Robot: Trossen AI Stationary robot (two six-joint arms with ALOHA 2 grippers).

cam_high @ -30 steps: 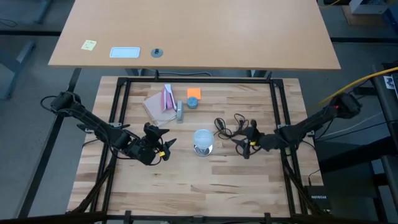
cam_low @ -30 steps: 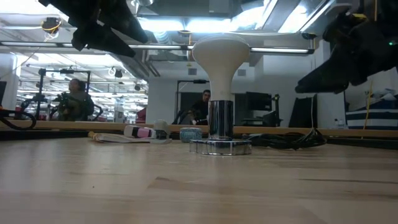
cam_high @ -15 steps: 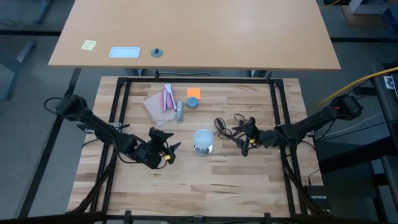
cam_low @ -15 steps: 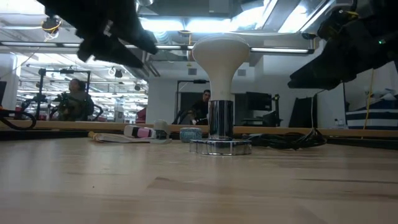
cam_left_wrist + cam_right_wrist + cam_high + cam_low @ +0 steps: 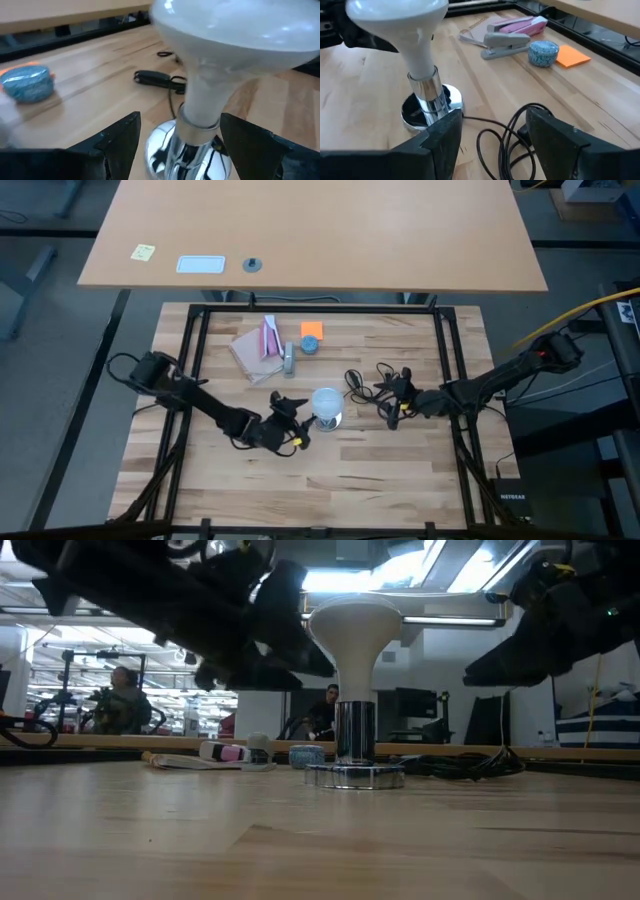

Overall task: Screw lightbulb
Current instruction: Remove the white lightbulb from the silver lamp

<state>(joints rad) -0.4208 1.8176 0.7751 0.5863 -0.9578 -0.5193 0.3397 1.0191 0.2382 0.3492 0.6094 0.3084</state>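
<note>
Lightbulb [image 5: 326,403]: upright in its socket [image 5: 327,420], mid-table.
My left gripper [image 5: 293,423]: fingers spread, just left of it, ready to twist.
My right gripper [image 5: 396,404]: spread, waiting right, apart.

The lightbulb [image 5: 400,20] has a glossy white globe that looks smooth, a pale neck and a polished metal screw base. It stands in a socket [image 5: 432,107] with a glossy chrome rim that mirrors its surroundings. The worktop [image 5: 340,470] is pale wood in jointed planks with a smooth, low-sheen finish. A thin cord [image 5: 505,130] looks like black rubber or plastic. The stapler [image 5: 507,39] is dull grey, the orange note pad [image 5: 572,56] matt paper.
</note>
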